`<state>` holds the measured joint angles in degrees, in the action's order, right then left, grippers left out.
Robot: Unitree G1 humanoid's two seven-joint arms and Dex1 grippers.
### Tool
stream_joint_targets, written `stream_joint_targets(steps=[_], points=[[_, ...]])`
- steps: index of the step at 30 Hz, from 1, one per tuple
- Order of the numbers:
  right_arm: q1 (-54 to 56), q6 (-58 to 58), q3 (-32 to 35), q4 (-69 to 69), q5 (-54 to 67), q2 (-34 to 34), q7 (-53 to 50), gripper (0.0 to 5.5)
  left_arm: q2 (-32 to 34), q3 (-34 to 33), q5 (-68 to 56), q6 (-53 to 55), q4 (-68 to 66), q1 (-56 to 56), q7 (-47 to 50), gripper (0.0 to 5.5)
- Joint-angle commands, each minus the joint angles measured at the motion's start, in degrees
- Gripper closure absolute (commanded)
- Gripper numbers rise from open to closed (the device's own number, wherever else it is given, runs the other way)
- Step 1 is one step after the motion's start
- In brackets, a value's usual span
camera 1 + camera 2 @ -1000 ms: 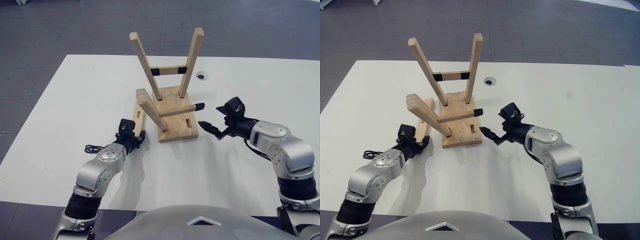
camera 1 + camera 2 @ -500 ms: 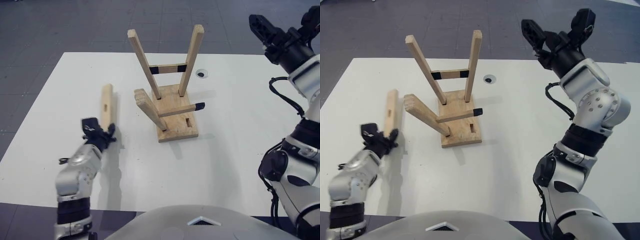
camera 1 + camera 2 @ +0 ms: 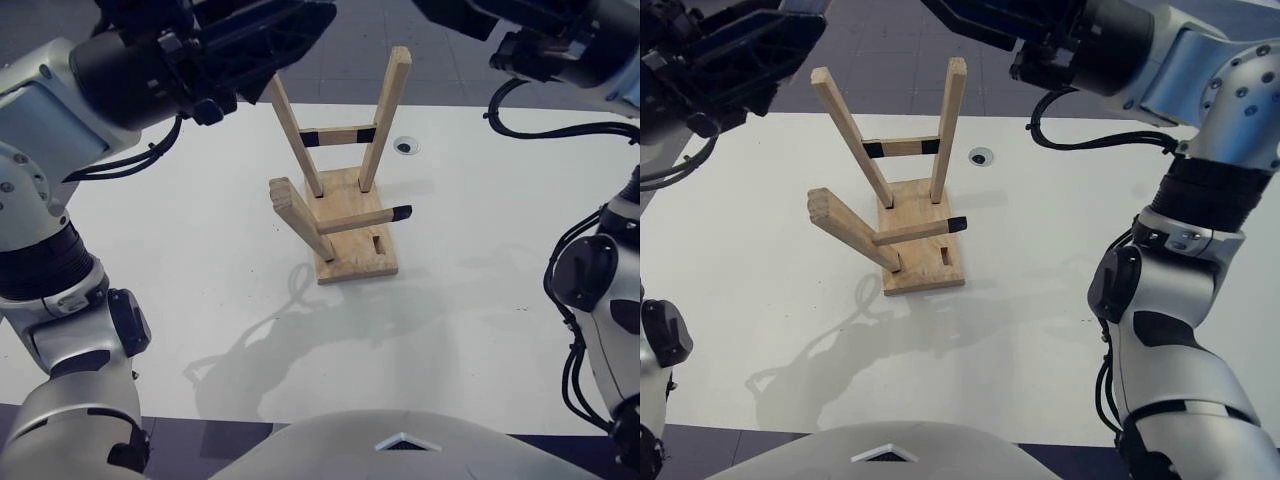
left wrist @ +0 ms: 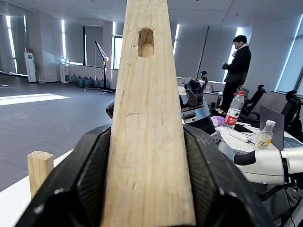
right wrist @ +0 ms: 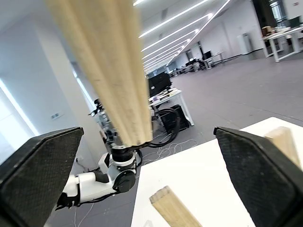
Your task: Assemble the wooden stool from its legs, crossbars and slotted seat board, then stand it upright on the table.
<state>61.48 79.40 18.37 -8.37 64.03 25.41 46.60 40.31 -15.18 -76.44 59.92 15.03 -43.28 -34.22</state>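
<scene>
The left gripper (image 4: 151, 189) is raised well above the table (image 3: 480, 200) and is clamped on a loose wooden leg (image 4: 147, 118). The leg's long axis runs straight out past the fingertips, away from the wrist. A mortise hole (image 4: 146, 41) is seen about midway along it, on the face turned toward the wrist.

Well below and ahead of that hand, the upturned seat board (image 3: 355, 262) lies flat. Three legs are already seated in it, two of them joined by a crossbar (image 3: 338, 136). One slot (image 3: 381, 241) is left open at the board's near corner, on the side away from the left gripper and toward the right one.

The right gripper (image 5: 149, 137) is held equally high, and its fingers (image 5: 38, 179) are spread wide and empty. A wooden bar, judged to be the same leg, is seen ahead of it. Whether it lies within the spread cannot be told.

The leg is judged to need tipping end-down over the slot, by whichever hand carries it.
</scene>
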Motion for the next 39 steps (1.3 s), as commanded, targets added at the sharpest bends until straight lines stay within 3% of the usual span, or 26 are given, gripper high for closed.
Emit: stream_joint_targets(steps=[1,7,23,32,39], points=[[1.80,0.19,-1.64,1.05,1.49,0.79,1.90,0.42,-1.02,2.23,-1.59,1.10,-0.28,-3.65,-0.45,3.43],[3.61,-0.33,-2.57,1.91,2.92,-1.08,1.36,0.42,-2.03,4.10,-0.90,0.97,-0.33,-3.86,-1.42,3.43],[5.30,-0.98,-3.78,0.52,2.51,-2.13,0.83,3.29,-3.66,5.15,-1.06,0.99,1.77,-1.87,0.39,3.43],[6.03,-1.13,-4.07,-0.79,2.54,-1.80,1.47,3.32,-3.72,5.51,-0.06,0.48,2.57,-1.14,1.34,3.43],[6.07,-1.91,-4.52,-1.83,1.50,-0.96,2.76,3.41,-3.11,4.04,-3.37,1.12,1.62,-2.12,0.99,2.31]])
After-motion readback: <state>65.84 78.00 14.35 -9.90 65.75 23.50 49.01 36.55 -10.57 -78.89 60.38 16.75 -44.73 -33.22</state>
